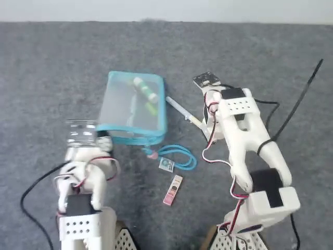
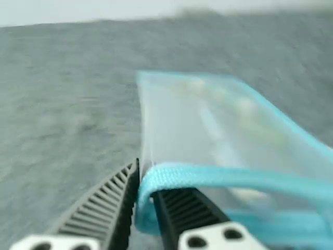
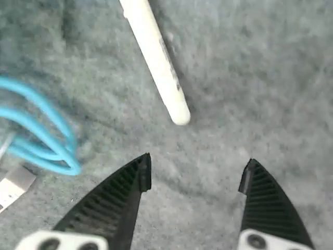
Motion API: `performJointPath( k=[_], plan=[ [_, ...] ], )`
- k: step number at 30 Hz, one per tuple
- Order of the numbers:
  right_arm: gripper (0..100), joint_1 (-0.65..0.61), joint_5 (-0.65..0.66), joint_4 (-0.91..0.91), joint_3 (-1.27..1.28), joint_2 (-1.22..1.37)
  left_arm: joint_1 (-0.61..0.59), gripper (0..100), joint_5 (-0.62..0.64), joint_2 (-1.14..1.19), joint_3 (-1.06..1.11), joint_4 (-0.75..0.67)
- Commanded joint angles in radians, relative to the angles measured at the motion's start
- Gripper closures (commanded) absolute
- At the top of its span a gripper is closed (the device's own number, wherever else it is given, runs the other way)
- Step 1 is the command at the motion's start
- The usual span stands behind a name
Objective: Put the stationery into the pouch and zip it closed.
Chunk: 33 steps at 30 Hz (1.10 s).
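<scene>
We see the translucent, blue-trimmed pouch (image 1: 117,105), its edge pinched by the left gripper (image 2: 145,179); the right gripper (image 3: 197,162) gapes empty.

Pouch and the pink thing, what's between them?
In the high view, a blue cord and a small white tag lie between pouch and pink thing.

The high view looks down over the whole desk (image 1: 47,62). Both wrist views sit close, the left on the pouch (image 1: 122,107), the right on the pen (image 1: 182,110).
</scene>
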Motion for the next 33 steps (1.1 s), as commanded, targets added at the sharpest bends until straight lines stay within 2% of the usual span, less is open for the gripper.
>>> performJointPath(
  k=[1,2,4,8,17,25,27,33],
  plan=[
    [72.3,-0.047,0.04,-0.027,-0.06,-0.013,0.063,99,-0.068,-0.008,-0.039,-0.011],
    [72.3,-0.048,0.04,-0.053,-0.06,-0.012,0.121,99,-0.098,-0.008,-0.028,-0.012],
    [72.3,-0.048,0.052,-0.111,-0.06,-0.001,0.152,99,-0.1,-0.009,-0.025,-0.012],
    [72.4,-0.053,0.155,-0.166,-0.052,0.001,0.112,99,-0.091,-0.009,-0.027,-0.017],
    [72.4,-0.048,0.267,-0.214,-0.057,0.09,0.114,99,-0.087,-0.012,-0.027,-0.015],
    [72.7,0.008,0.288,-0.311,-0.06,0.211,0.114,99,-0.089,-0.012,-0.022,-0.017],
    [76.6,0.025,0.287,-0.311,-0.06,0.211,0.114,99,-0.087,-0.011,-0.022,-0.017],
    [97.8,0.041,0.288,-0.303,-0.058,0.219,0.114,99,-0.087,-0.009,-0.022,-0.017]
  ],
)
